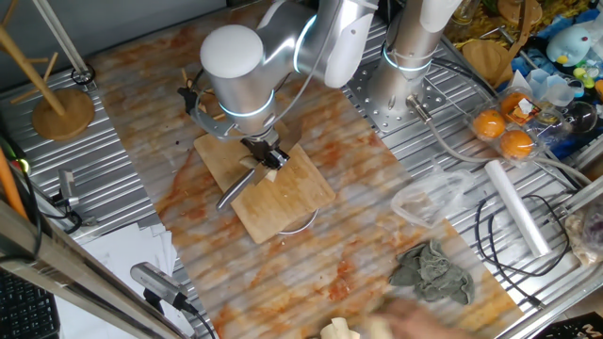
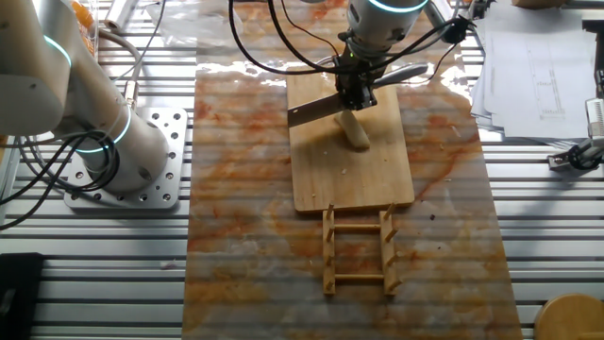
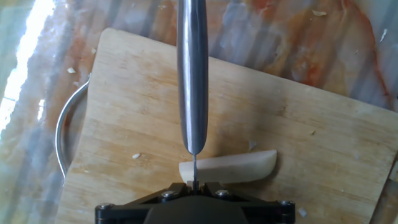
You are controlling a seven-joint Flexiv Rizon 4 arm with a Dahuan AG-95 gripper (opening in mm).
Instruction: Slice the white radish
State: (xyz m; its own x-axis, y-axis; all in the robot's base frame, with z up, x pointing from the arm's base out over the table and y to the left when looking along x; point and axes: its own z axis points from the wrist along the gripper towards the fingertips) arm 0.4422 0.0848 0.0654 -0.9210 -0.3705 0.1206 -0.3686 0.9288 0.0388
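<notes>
One white radish (image 3: pixel 229 169) lies flat on the wooden cutting board (image 3: pixel 137 112), a pale, slightly curved stick. In the hand view its blunt end sits at the left, directly under the knife's edge, and its tapered end points right. It looks light, firm and crisp, probably a little wet and slick on its cut face, so it may roll or skid under a pressing blade. It is best met square from above near the blunt end, with downward pressure rather than a sideways push. The knife (image 3: pixel 193 74) is the thing to hold, by the top of its blade near the handle, and the radish itself needs no grasp.

In the other fixed view, going left to right, the blade juts out to the left of the pincer (image 2: pixel 357 91), and the radish (image 2: pixel 355 130) rests just below it on the board. The arm reaches down over the board with its wrist nearly vertical, hand pointing at the counter (image 2: pixel 245 217). The pincer is pinching the knife, holding the blade edge-down across the radish. Whether the edge already touches it, I cannot tell.
</notes>
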